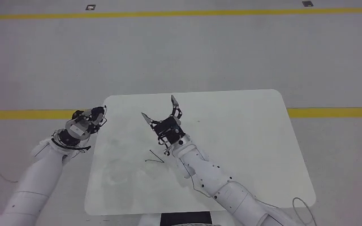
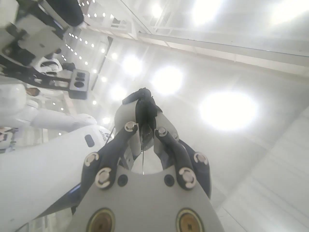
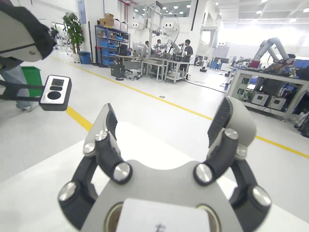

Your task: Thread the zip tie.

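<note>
A thin black zip tie (image 1: 154,159) lies bent in a V on the white table (image 1: 243,141), just beside my right forearm and behind its gripper. My right gripper (image 1: 159,108) hovers over the table's middle, open and empty; in its wrist view (image 3: 167,107) the ribbed pads (image 3: 112,121) stand wide apart. My left gripper (image 1: 96,117) sits at the table's left edge, pointing up at the ceiling (image 2: 144,97). Its fingers are shut, and a thin dark strip (image 2: 143,153) runs from between them toward the palm.
The table's right half and front are bare. The table's far edge (image 3: 135,125) lies just ahead of my right gripper, with floor and a yellow line (image 1: 317,112) beyond. Workbenches and people stand far off in the room.
</note>
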### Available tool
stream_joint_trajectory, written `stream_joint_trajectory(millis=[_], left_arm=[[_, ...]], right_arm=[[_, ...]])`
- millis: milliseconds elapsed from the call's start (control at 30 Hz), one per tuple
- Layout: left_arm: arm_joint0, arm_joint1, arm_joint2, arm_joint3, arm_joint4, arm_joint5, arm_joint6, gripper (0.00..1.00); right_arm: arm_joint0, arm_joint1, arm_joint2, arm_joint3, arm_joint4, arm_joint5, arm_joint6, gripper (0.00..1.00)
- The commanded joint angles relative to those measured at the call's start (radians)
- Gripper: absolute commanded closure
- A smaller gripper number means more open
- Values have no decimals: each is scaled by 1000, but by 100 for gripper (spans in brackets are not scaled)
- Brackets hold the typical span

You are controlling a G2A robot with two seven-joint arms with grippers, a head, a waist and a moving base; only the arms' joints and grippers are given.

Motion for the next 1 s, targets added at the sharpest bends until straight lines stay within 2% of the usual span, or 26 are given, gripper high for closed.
stream_joint_trajectory(millis=[0,100,133,967], left_arm=[[-6,0,-2,-14,21,-4,-15,100],[5,2,12,-67,27,1,-15,100],[9,3,16,-75,23,1,-15,100],[9,3,16,-75,23,1,-15,100]], right_arm=[[-21,4,29,-19,51,-39,-35,0],[-55,8,67,-65,152,-132,-108,0],[-58,8,71,-68,160,-138,-114,0],[-58,8,71,-68,160,-138,-114,0]])
